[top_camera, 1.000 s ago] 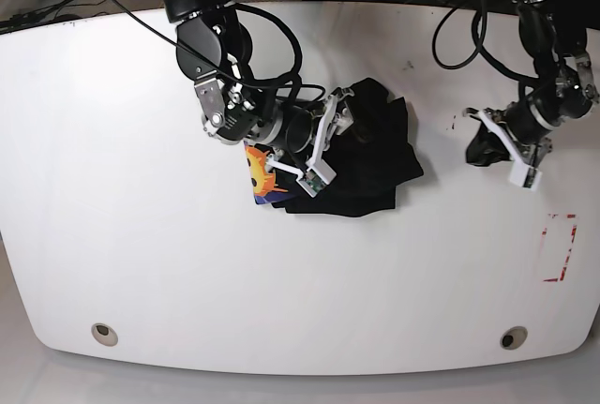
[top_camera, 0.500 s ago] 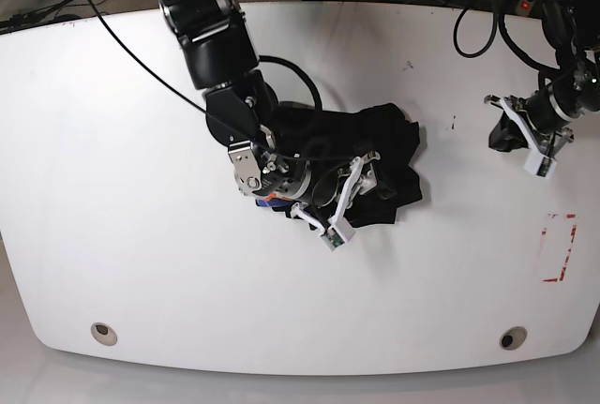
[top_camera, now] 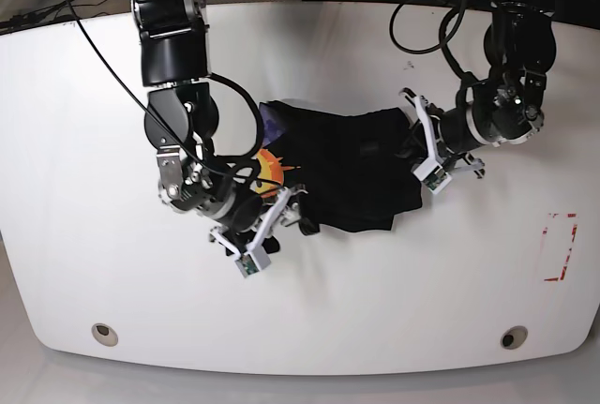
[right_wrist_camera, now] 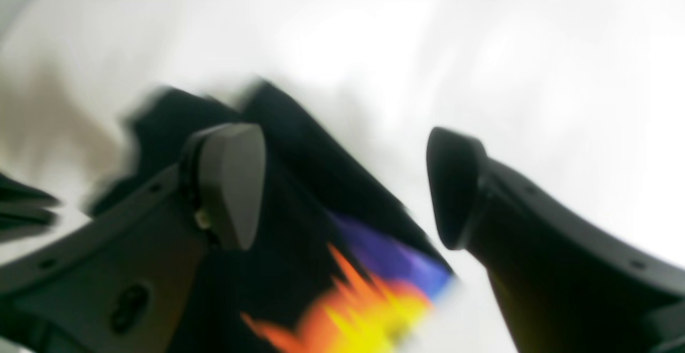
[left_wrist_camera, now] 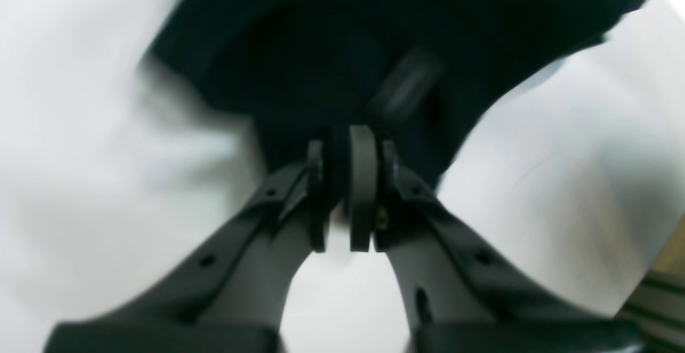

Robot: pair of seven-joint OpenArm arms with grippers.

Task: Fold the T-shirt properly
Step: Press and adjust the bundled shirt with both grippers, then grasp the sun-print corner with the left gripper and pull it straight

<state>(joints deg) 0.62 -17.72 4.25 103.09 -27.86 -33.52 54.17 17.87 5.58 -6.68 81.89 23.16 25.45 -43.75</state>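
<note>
The left gripper [left_wrist_camera: 342, 192] has its two pads [left_wrist_camera: 363, 187] pressed nearly together, with nothing held between them; the black T-shirt [left_wrist_camera: 385, 48] bulges dark above the tips in the blurred left wrist view. In the base view this gripper [top_camera: 419, 146] sits at the shirt's right edge.

The right gripper [right_wrist_camera: 342, 187] is spread wide, its two fingers [right_wrist_camera: 230, 182] well apart and holding nothing. Between and below them lies black cloth with an orange-and-yellow flame-like print [right_wrist_camera: 353, 315] and a purple-blue patch [right_wrist_camera: 390, 256] beside it. In the base view this gripper [top_camera: 272, 226] hangs just at the shirt's lower left corner.

There is one T-shirt [top_camera: 352, 170], bunched in a rumpled heap near the middle of the white table [top_camera: 94, 263], with its print [top_camera: 270, 172] showing at the left end. Two arms and two grippers are in view.
</note>
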